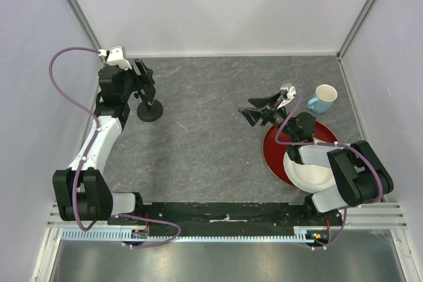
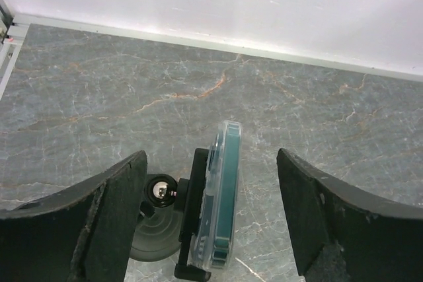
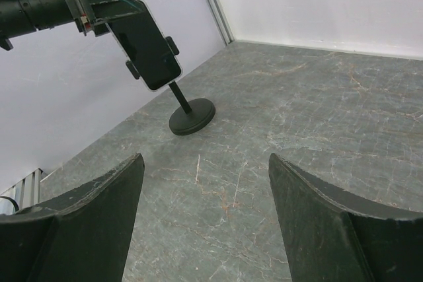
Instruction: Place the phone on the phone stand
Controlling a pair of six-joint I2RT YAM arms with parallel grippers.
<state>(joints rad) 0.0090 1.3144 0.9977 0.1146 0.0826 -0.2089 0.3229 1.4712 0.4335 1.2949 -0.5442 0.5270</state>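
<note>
A: Surroundings?
B: Mug [image 1: 322, 99] and red plate [image 1: 274, 153] at right, beside right gripper [image 3: 205, 160]: jaws apart, empty.
A: Phone [image 2: 221, 196]?
B: In stand [image 3: 192, 117], far left. Left gripper [image 2: 211, 158] straddles it, wide, not touching.

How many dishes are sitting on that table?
3: a blue mug at the far right, a red plate nearer, and a white plate on it, partly under the right arm.

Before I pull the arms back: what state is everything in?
phone: seated in the cradle, tilted, screen dark
phone stand: upright
left gripper: open, either side of the phone, not touching
right gripper: open, empty
mug: upright
white plate: resting on red plate
</note>
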